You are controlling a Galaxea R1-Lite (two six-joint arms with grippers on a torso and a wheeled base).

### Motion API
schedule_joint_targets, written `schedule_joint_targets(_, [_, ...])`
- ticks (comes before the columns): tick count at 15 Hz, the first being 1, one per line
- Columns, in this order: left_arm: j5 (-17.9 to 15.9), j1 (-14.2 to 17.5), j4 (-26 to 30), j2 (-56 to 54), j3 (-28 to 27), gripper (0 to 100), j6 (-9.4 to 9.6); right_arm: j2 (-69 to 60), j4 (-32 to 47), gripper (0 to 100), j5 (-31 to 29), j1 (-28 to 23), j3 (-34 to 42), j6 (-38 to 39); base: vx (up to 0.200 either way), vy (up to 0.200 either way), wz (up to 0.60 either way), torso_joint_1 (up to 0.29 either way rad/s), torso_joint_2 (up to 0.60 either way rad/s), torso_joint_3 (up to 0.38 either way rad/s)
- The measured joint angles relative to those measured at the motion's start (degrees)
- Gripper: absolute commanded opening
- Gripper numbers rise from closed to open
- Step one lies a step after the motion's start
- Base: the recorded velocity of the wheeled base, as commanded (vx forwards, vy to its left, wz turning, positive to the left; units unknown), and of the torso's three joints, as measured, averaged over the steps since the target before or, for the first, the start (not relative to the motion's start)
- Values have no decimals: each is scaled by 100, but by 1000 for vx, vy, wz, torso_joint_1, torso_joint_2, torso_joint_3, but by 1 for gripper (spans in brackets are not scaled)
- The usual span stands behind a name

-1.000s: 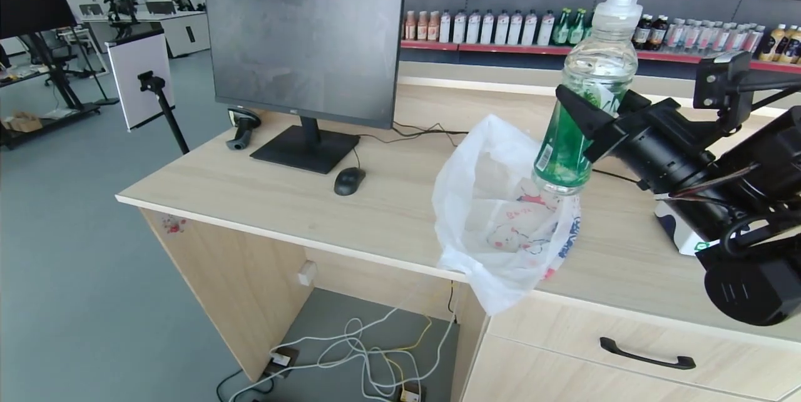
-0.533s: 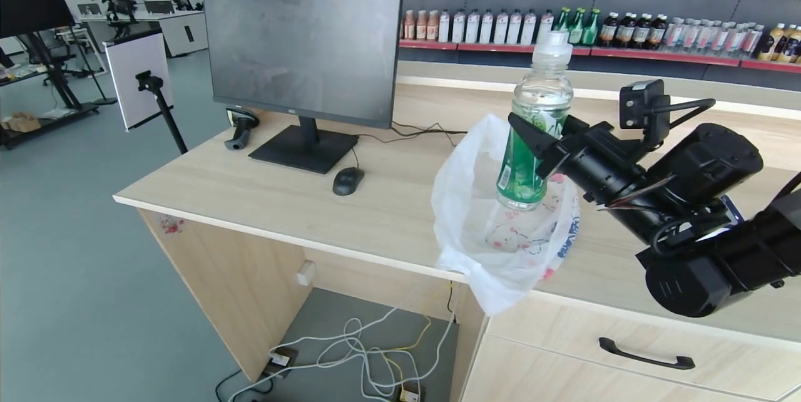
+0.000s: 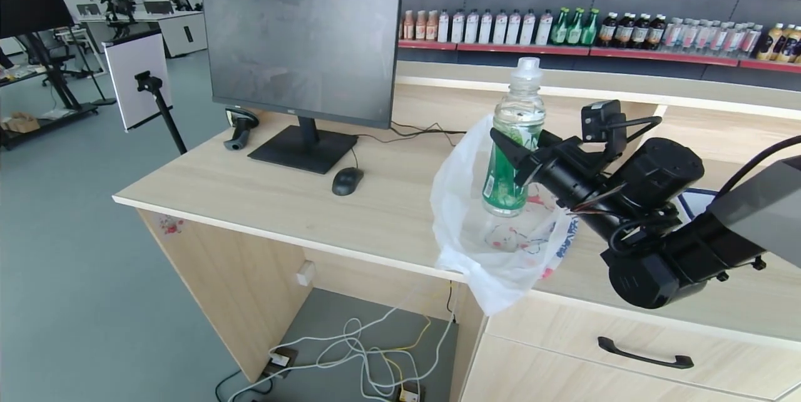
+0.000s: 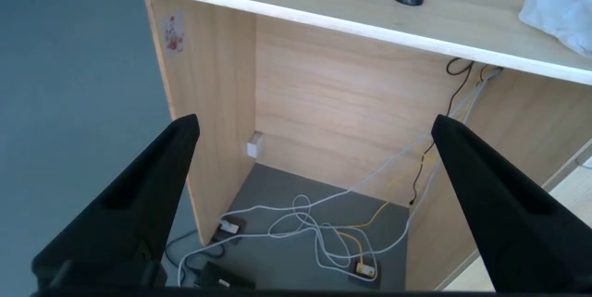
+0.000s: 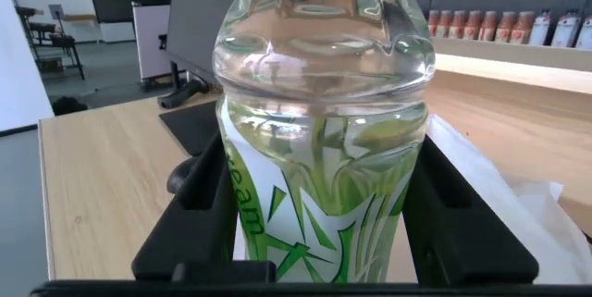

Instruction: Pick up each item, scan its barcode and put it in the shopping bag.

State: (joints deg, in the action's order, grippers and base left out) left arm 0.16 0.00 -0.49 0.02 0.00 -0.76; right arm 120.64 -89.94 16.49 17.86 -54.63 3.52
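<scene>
A clear bottle with a green label (image 3: 510, 151) stands upright in my right gripper (image 3: 516, 151), which is shut on its middle. Its base hangs inside the open mouth of the white plastic shopping bag (image 3: 494, 239) at the counter's front edge. In the right wrist view the bottle (image 5: 324, 158) sits between the two black fingers (image 5: 208, 204). A handheld barcode scanner (image 3: 239, 128) rests left of the monitor's foot. My left gripper (image 4: 314, 195) hangs low beside the counter, fingers (image 4: 129, 204) spread wide with nothing between them, over floor cables.
A dark monitor (image 3: 303, 45) on its stand and a black mouse (image 3: 348, 180) occupy the left half of the wooden counter (image 3: 263, 195). Shelves of bottles (image 3: 563, 26) line the back wall. A drawer with a black handle (image 3: 644, 358) sits below the bag.
My right arm has carried the bottle down and to the left, from high above the bag's right side into the bag's mouth.
</scene>
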Motion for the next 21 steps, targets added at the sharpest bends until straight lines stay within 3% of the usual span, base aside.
schedule_joint_targets(11, [0, 0, 2, 0, 0, 100, -2, 1035, -18, 0, 6, -44, -711, 116, 0, 0, 0, 0, 0, 0])
schedule_joint_targets(21, [0, 0, 5, 0, 0, 100, -2, 1161, -7, 0, 11, -59, -540, 115, 0, 0, 0, 0, 0, 0])
